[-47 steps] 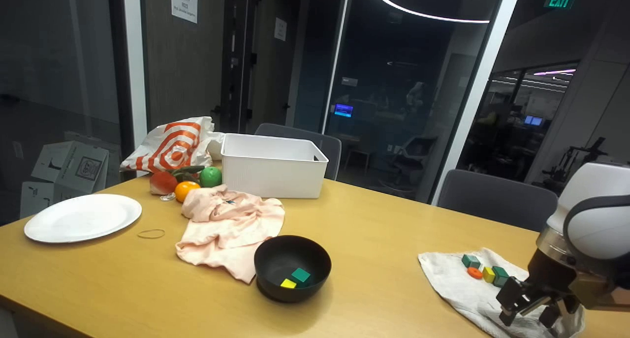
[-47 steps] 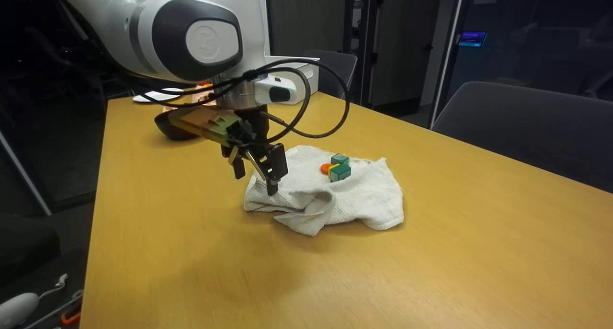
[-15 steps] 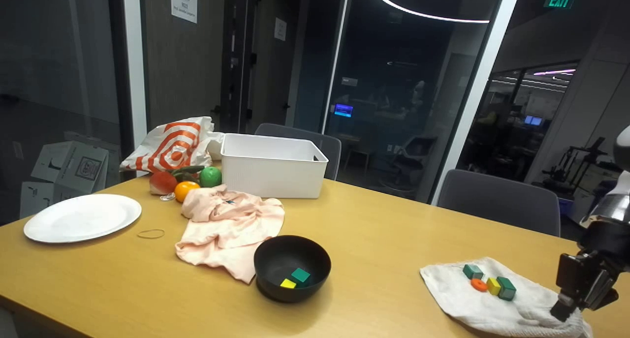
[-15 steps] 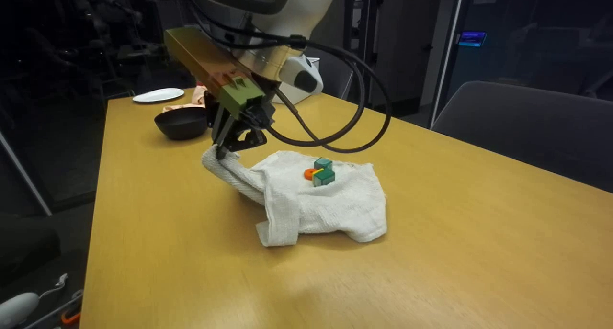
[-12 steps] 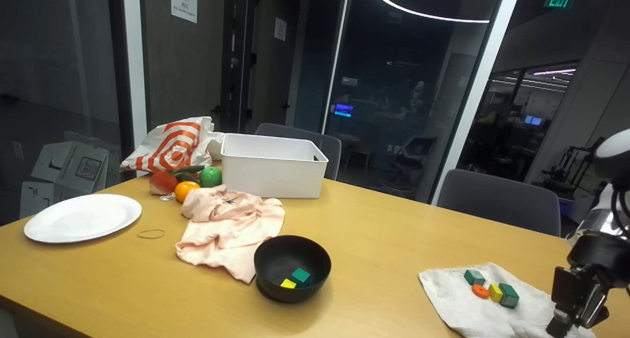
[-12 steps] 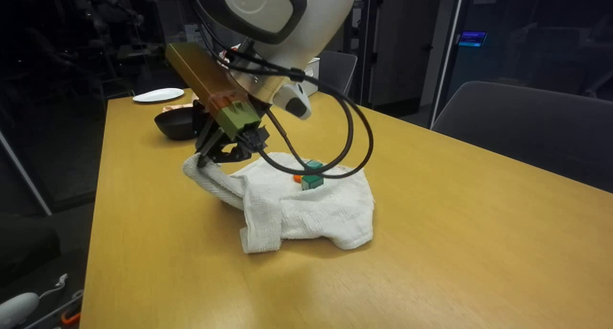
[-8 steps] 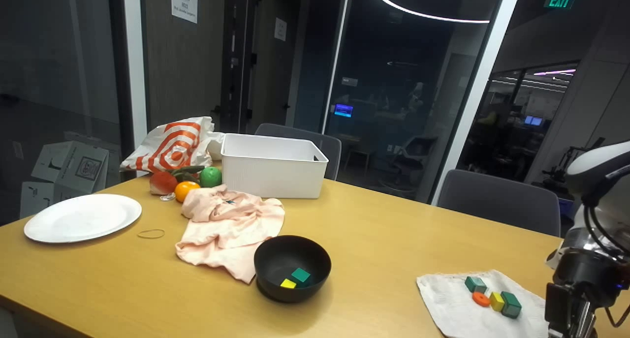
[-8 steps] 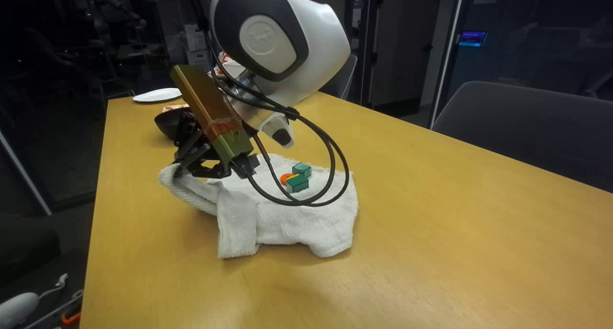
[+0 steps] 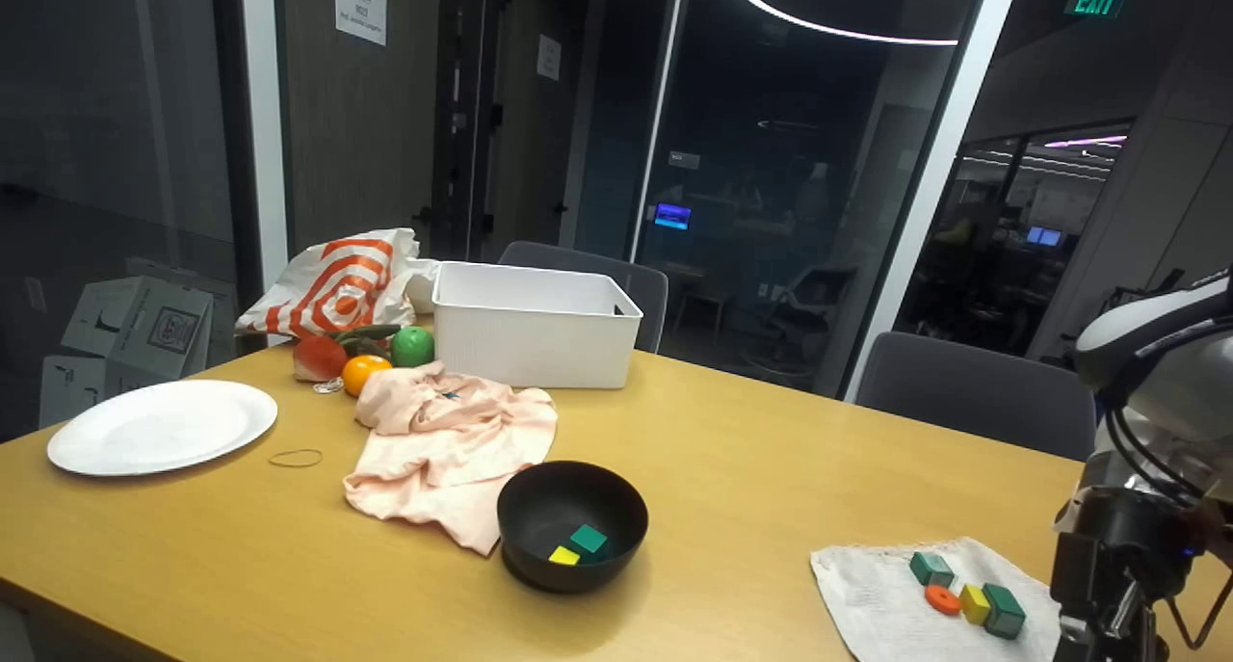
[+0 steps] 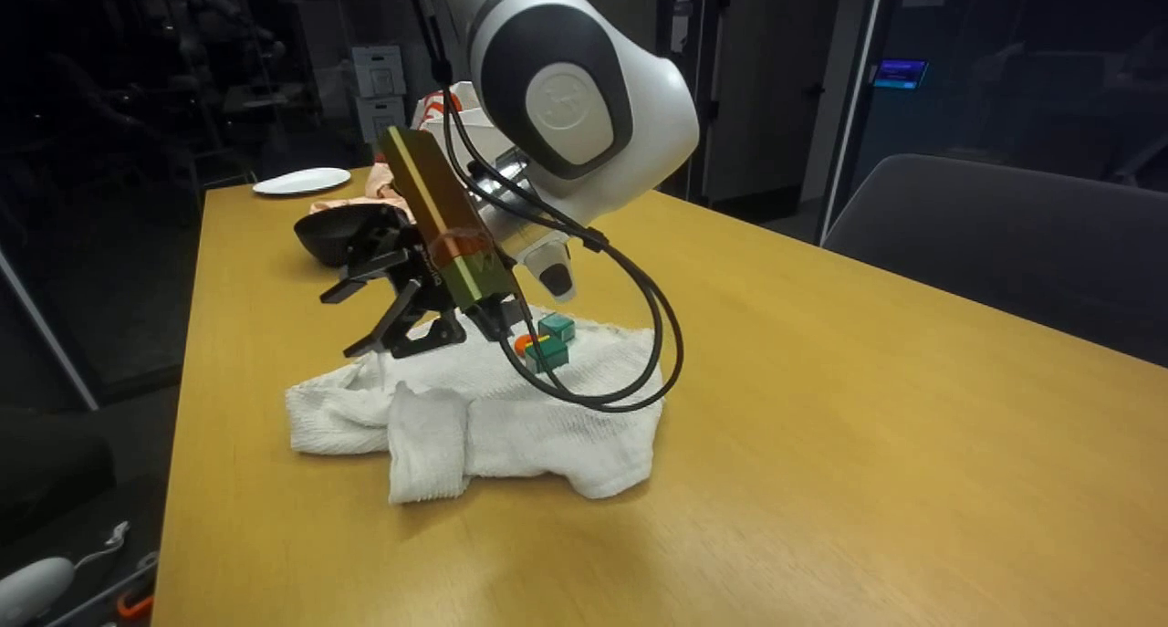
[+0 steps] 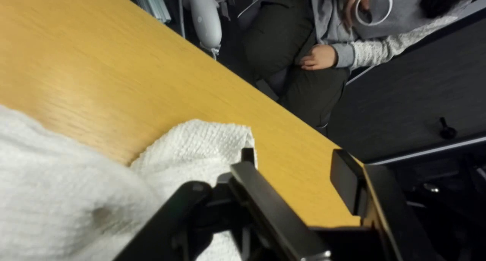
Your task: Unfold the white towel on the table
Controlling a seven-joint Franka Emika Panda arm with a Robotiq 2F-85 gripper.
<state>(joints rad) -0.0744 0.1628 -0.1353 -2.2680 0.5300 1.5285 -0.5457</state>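
Observation:
The white towel (image 10: 557,435) lies rumpled on the table (image 10: 821,444), one strip folded over along its near side. In an exterior view its left end rests low on the wood. Several small pieces sit on it: green blocks (image 9: 1005,612), a yellow block (image 9: 975,605) and an orange ring (image 9: 942,600). My gripper (image 10: 342,324) hovers above the left end, tilted, its fingers spread. In the wrist view only bare wood shows between the fingertips of the gripper (image 11: 294,168), and a towel corner (image 11: 212,139) lies beyond the left finger.
A black bowl (image 9: 616,566) with two small blocks stands near a pinkish cloth (image 9: 462,440). Farther off are a white bin (image 9: 535,349), a white plate (image 9: 164,426) and fruit. The wrist view shows a seated person (image 11: 321,57) past the table's edge.
A second ago the gripper was shut on the towel's end, lifting it. It dragged towel and blocks left in an exterior view, then opened. The end has dropped onto the table.

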